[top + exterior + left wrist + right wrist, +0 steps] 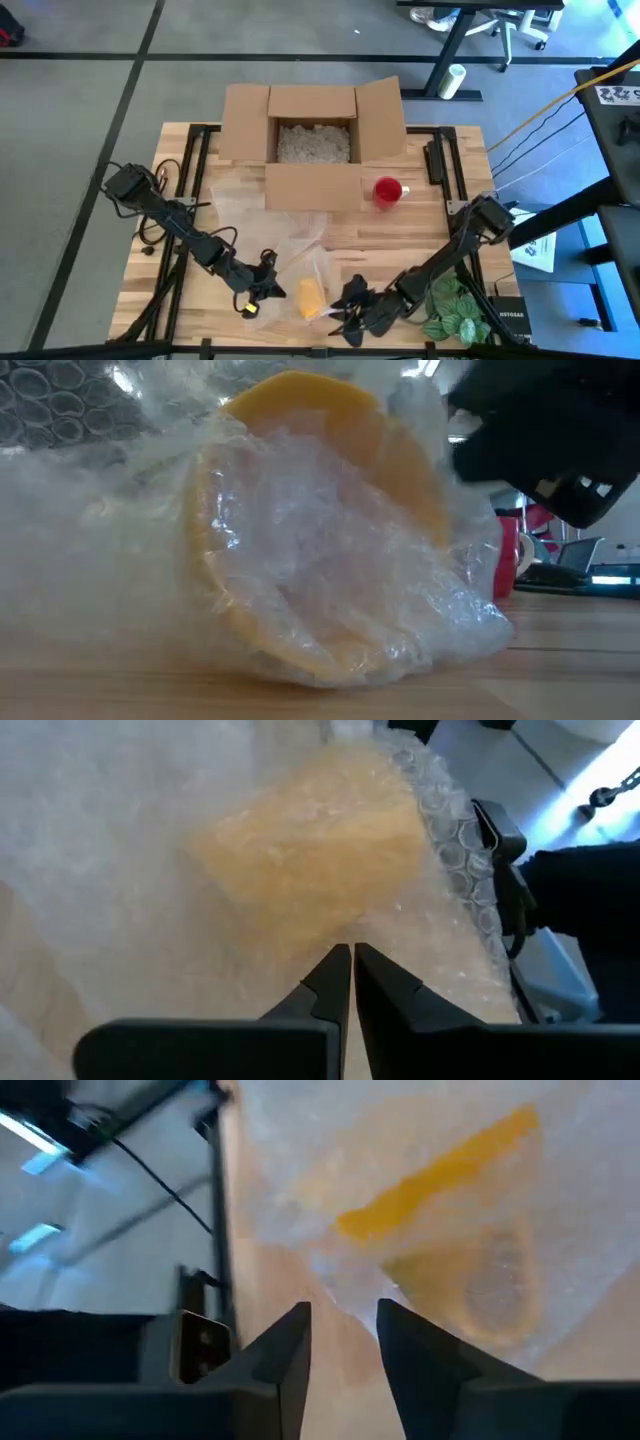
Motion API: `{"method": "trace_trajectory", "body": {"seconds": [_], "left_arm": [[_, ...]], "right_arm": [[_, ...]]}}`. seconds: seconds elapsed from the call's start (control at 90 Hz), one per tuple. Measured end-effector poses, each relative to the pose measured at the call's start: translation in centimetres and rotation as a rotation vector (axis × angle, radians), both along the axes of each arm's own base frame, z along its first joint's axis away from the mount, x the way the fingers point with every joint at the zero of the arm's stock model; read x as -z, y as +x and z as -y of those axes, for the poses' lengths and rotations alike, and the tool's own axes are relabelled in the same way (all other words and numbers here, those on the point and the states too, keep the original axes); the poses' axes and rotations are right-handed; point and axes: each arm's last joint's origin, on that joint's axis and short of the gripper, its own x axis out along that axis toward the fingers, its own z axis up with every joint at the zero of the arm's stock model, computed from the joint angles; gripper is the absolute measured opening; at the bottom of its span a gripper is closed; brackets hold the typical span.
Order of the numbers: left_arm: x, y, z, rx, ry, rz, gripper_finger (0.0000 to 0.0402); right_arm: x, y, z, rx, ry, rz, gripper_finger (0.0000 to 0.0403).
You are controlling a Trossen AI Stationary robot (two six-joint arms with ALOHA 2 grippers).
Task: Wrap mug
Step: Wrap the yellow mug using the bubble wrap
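The yellow ceramic mug (pixel 311 297), lying on its side under clear bubble wrap (pixel 300 255) near the table's front edge, sits between the left gripper (pixel 262 291), fingers pressed together and empty, and the slightly parted, empty right gripper (pixel 345 305).

the glossy yellow mug (pixel 330 530) lies under clear, crinkled plastic bubble wrap (pixel 455 850) on the pale, smooth wooden table (pixel 420 235); behind stands a matt brown cardboard box (pixel 312 185).
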Motion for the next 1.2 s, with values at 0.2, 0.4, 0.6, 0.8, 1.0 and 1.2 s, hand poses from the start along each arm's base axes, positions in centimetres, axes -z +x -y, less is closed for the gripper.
{"method": "trace_trajectory", "body": {"seconds": [0.2, 0.4, 0.6, 0.8, 1.0, 1.2], "left_arm": [[0.0, 0.0, 0.0, 0.001, 0.002, 0.0, 0.0], [-0.1, 0.0, 0.1, 0.016, -0.016, 0.004, 0.0], [0.6, 0.5, 0.5, 0.033, -0.027, 0.038, 0.0], [2.9, 1.4, 1.1, 0.039, -0.045, 0.046, 0.0], [4.2, 2.4, 1.3, 0.051, -0.119, 0.107, 0.0], [3.5, 3.6, 0.6, 0.043, -0.127, 0.235, 0.0]], "right_arm": [[0.6, 1.3, -0.9, 0.048, -0.081, -0.035, 0.0077], [0.9, 2.3, 0.4, 0.155, -0.111, -0.053, 0.0059], [1.0, 3.5, 2.0, 0.136, -0.088, -0.088, 0.0012], [0.4, 4.6, 2.7, 0.096, -0.068, -0.05, 0.0003], [-2.1, 6.3, 3.1, 0.03, -0.108, -0.02, 0.0001], [-4.7, 8.4, 4.7, -0.008, -0.125, -0.065, 0.0]]}}
